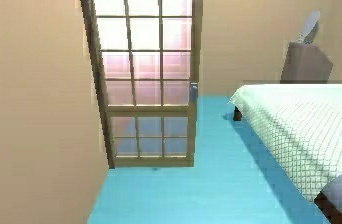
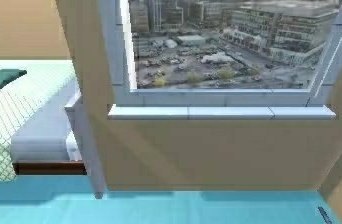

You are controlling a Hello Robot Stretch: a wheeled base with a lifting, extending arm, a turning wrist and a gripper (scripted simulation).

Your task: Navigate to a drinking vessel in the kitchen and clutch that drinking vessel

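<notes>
A wooden door (image 1: 147, 85) with many glass panes stands ahead in the forward view, with a handle (image 1: 194, 90) on its right side. A bed (image 1: 309, 125) with a pale green checked cover lies at the forward view's right. The same bed (image 2: 24, 115) lies at the arm side view's left, with a dark green pillow (image 2: 1, 76) on it.
Tan wall (image 1: 34, 100) takes up the forward view's left. A grey chest (image 1: 307, 62) stands behind the bed. A large window (image 2: 229, 45) onto city buildings sits above a sill (image 2: 219, 111) in the arm side view. Teal floor (image 1: 189, 190) runs between door and bed.
</notes>
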